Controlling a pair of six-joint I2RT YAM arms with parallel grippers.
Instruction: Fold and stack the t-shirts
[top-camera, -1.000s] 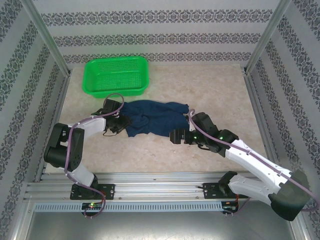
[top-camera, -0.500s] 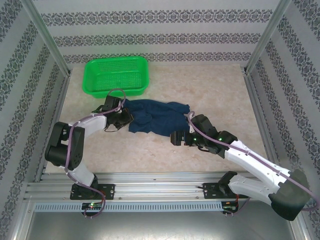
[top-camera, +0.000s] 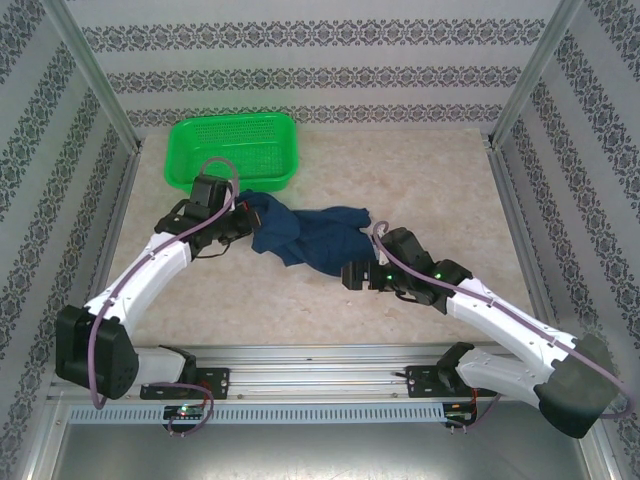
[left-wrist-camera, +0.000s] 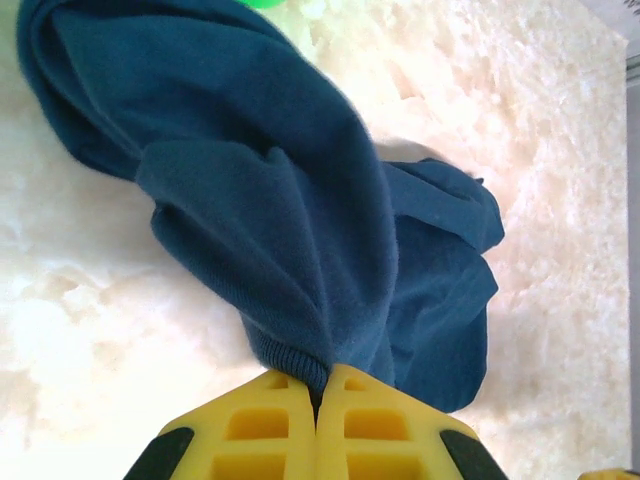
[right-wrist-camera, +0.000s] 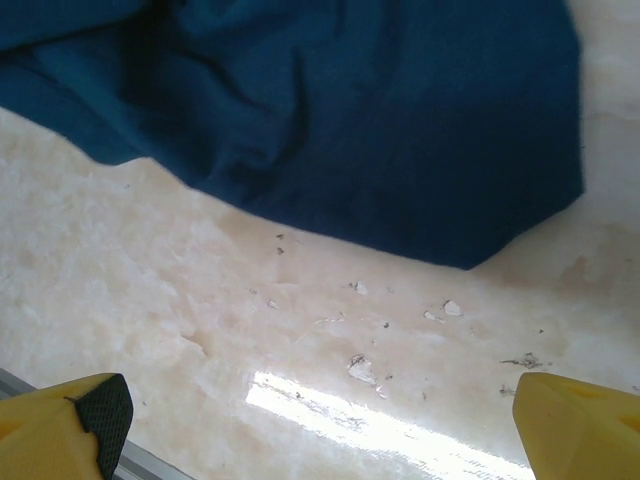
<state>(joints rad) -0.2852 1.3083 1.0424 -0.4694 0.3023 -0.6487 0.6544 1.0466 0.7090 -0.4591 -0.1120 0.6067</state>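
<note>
Pale mottled table (top-camera: 420, 180), crumpled navy t-shirt (top-camera: 312, 236), one edge pinched in left gripper (left-wrist-camera: 318, 388), right gripper (right-wrist-camera: 320, 410) spread wide

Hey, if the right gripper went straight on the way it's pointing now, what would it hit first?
Probably the bare table, just short of the t-shirt: that is what lies ahead of the open right gripper. Depth is unclear, so it might catch the cloth's edge instead.
</note>
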